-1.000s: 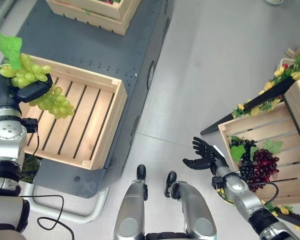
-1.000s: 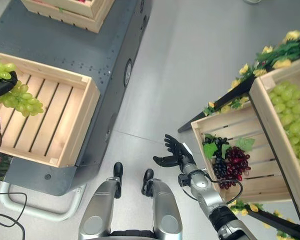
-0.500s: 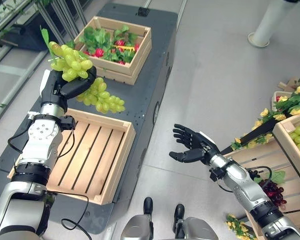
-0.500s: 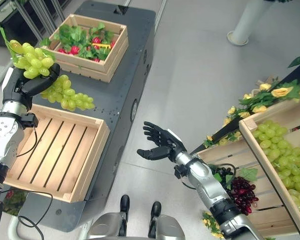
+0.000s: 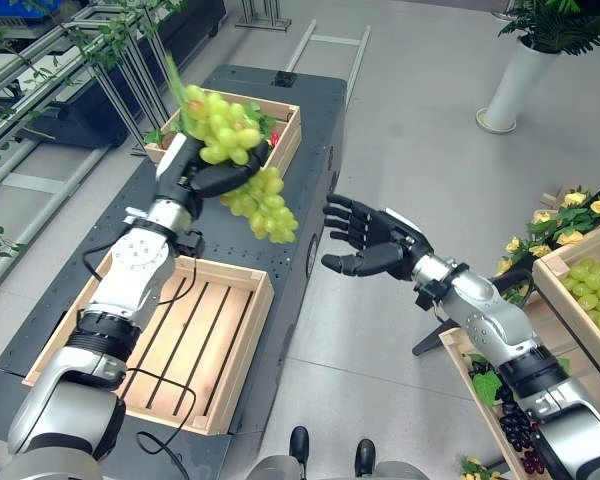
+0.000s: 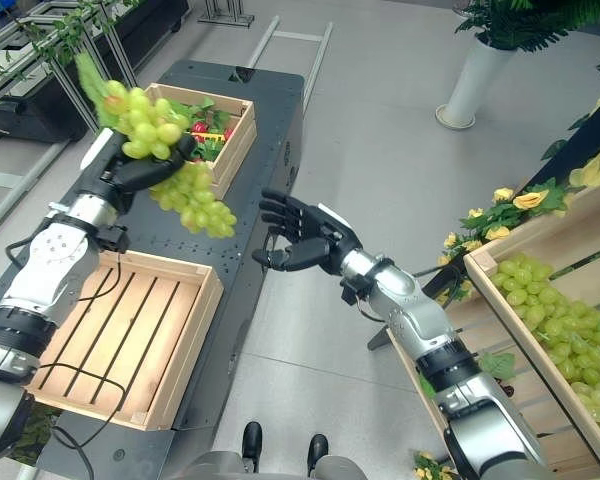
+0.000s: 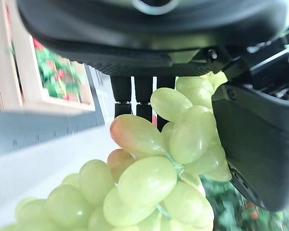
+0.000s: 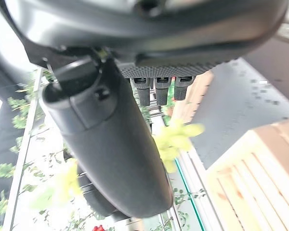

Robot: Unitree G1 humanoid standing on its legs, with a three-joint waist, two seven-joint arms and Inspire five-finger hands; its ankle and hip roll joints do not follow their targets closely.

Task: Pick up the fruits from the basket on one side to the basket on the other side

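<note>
My left hand (image 5: 202,172) is shut on a bunch of green grapes (image 5: 242,165), held up in the air over the dark cart (image 5: 310,130); the grapes (image 7: 154,178) hang past its fingers in the left wrist view. Below it lies an empty wooden crate (image 5: 170,340) with a slatted floor. My right hand (image 5: 372,240) is open, fingers spread, palm toward the grapes and a short way to their right. At the right stands a wooden crate (image 6: 555,310) with more green grapes, and below it another with dark grapes (image 5: 520,430).
A second wooden crate (image 5: 280,115) with leaves and red fruit sits at the cart's far end. Metal racks with plants (image 5: 90,60) line the left. A white plant pot (image 5: 508,85) stands on the grey floor at the back right. Yellow flowers (image 5: 585,205) edge the right stand.
The camera has tilted up. My left hand has carried the green grapes to the right, off the empty crate and toward the right hand. My right hand has risen and reached left.
</note>
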